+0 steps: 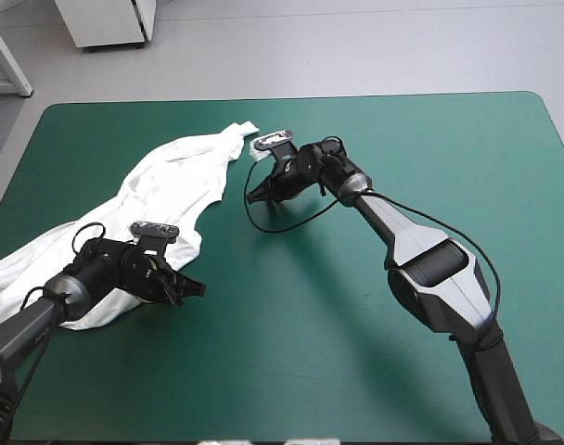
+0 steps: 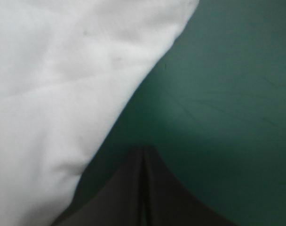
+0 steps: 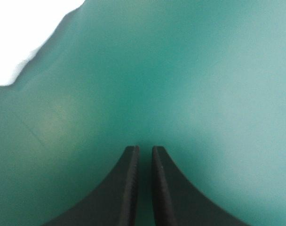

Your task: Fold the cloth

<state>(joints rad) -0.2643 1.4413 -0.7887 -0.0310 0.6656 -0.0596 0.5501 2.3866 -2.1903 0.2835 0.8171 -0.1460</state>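
Your T-shirt point(image 1: 171, 181): white, crumpled diagonally across the left half of the desk point(image 1: 403, 139), near end cut off at the left edge; left claw point(image 1: 193, 289) closed, empty, just beside it; right claw point(image 1: 252, 196) all but closed, empty, by its far end.

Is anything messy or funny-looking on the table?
Yes: the T-shirt lies crumpled in a long, slanted heap on the table's left side, not spread flat. Neither the left gripper nor the right gripper holds it.
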